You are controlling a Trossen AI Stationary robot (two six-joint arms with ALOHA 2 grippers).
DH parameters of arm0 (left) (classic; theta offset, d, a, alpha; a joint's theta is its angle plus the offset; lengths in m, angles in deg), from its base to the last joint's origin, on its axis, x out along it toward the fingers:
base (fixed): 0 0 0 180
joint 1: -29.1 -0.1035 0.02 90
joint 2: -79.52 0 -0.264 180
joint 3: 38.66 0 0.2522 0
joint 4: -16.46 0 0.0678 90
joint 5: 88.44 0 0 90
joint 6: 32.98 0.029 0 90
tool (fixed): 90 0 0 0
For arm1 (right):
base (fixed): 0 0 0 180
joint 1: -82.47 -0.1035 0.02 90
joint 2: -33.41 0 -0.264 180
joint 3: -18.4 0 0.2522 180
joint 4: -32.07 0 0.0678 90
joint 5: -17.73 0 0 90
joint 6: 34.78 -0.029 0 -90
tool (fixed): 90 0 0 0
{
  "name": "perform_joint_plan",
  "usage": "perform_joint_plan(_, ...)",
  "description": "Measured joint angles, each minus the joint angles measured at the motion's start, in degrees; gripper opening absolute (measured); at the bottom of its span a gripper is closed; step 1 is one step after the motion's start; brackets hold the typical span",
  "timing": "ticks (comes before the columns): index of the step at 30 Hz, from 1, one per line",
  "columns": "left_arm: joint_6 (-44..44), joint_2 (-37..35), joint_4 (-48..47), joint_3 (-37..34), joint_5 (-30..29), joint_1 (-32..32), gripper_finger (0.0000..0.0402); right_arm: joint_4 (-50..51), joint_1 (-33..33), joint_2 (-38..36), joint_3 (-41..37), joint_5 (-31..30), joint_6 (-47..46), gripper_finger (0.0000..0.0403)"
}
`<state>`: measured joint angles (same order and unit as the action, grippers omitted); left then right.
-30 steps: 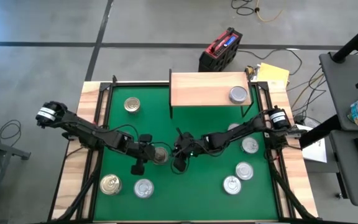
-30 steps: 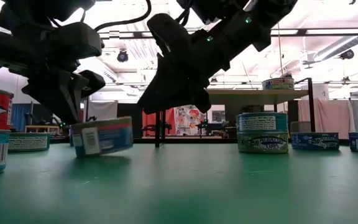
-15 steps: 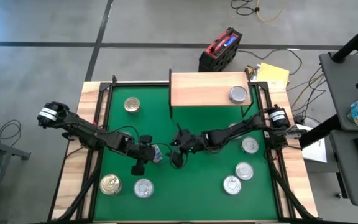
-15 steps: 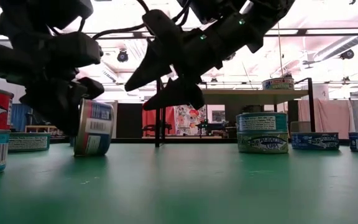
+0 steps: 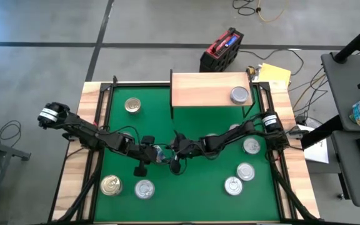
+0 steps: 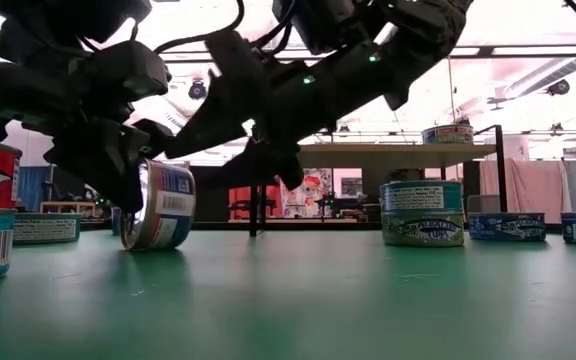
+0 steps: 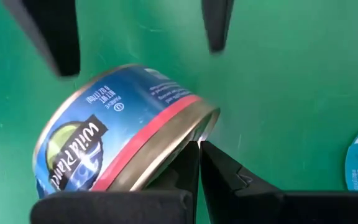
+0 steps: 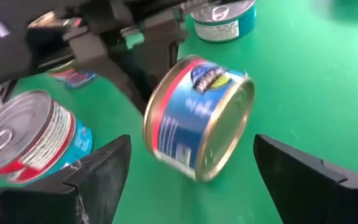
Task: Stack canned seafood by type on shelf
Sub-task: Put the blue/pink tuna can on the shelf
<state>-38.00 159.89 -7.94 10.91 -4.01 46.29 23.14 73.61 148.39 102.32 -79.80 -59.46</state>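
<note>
At mid-bench, a blue-labelled can (image 5: pixel 159 154) is seen standing on its rim on the green mat (image 5: pixel 199 200), tilted, between the two claws. The left claw (image 7: pixel 199 163) is shut, its tips pressed together against the can's gold rim, pinching it to hold the can. The right claw (image 8: pixel 188 165) is spread wide, one finger on either side of the can, nothing yet held.

The step in hand is judged to be a handover. It would be done well if the right claw were closed squarely across the can's side wall before the left grip is withdrawn; otherwise the can is likely to roll.

Farther off, the shelf (image 5: pixel 202 90) is found carrying a single silver-topped can (image 5: pixel 240 95) near its right end. Other cans remain scattered on the mat.
</note>
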Motion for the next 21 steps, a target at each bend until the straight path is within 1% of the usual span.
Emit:
perform_joint_plan(5, 0.0, 0.57, 0.81, -0.02, -1.7, 0.0, 0.0, 0.17, -0.27, 3.32, 3.03, -0.15, 2.67, 0.0333)
perform_joint_plan(11, 0.0, 0.81, 1.69, -0.04, -2.04, 0.01, 0.0, 1.96, -0.39, 6.1, 7.01, -0.82, 2.06, 0.0327)
perform_joint_plan(13, -0.05, 0.81, 1.64, -0.04, -2.06, -0.02, 0.0, 5.45, -0.37, 6.12, 7.87, -2.92, 1.83, 0.0318)
perform_joint_plan(15, -0.17, 0.9, 1.64, -0.04, -2.06, -0.01, 0.0, 6.91, -0.38, 6.12, 8.32, -4.19, 3.24, 0.0306)
perform_joint_plan(21, 0.02, 0.9, 1.66, -0.05, -2.04, 0.02, 0.0, 7.8, -0.39, 6.03, 8.32, -4.0, 11.1, 0.0254)
